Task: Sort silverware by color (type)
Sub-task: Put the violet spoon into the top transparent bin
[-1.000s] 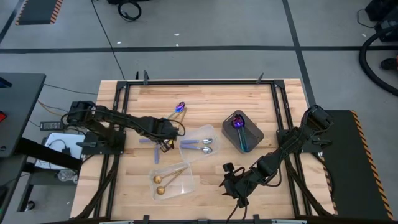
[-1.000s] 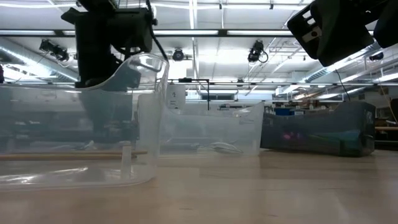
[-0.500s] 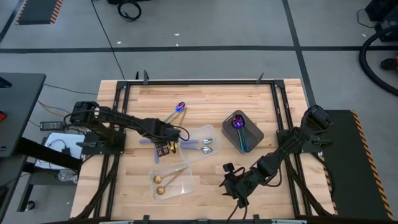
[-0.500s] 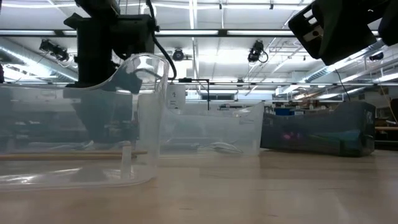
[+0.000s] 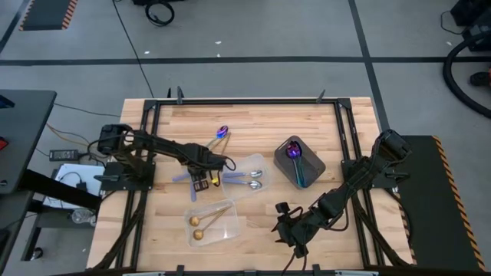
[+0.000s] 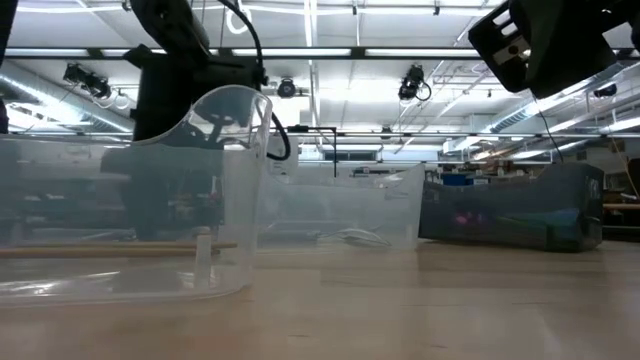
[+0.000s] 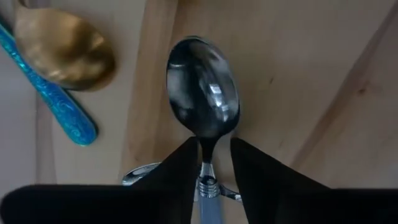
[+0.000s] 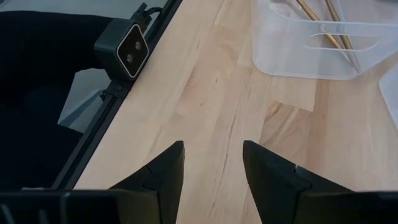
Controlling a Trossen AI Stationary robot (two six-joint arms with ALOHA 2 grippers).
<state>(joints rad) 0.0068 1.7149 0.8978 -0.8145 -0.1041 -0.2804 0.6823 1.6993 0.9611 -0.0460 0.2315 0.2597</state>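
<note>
A silver spoon (image 7: pixel 202 93) lies flat on the wood, bowl up. My left gripper (image 7: pixel 214 146) points down over it, open, one finger on either side of the neck; in the high view the gripper (image 5: pixel 205 182) is left of a clear tray. A gold spoon bowl (image 7: pixel 62 53) lies against a blue handle (image 7: pixel 56 99) beside it. Silver spoons (image 5: pixel 249 180) lie in that clear tray (image 5: pixel 247 162), and gold spoons (image 5: pixel 207 221) in a nearer clear tray (image 5: pixel 232 228). A purple spoon (image 5: pixel 294 153) rests in the dark grey tray (image 5: pixel 313 165). My right gripper (image 5: pixel 290 230) waits open near the front edge. My left gripper comes from above, fingers pointing down, and stands astride the silver spoon's neck (image 7: pixel 207 149), just behind the bowl. One finger (image 7: pixel 186 165) lies close against the neck and the other stands a little off; whether they touch it I cannot tell. The spoon lies on the table.
A purple-blue spoon (image 5: pixel 222 131) and a gold spoon (image 5: pixel 212 142) lie loose on the table beyond my left gripper. Pale handles (image 5: pixel 182 175) lie on the wood to its left. Bare wood (image 8: pixel 211 93) lies in front of my right gripper (image 8: pixel 212 155).
My left gripper has sunk toward the table and shifted slightly toward the near edge and the silver-spoon tray, rolling about its own axis as it came down. The right arm has kept still.
</note>
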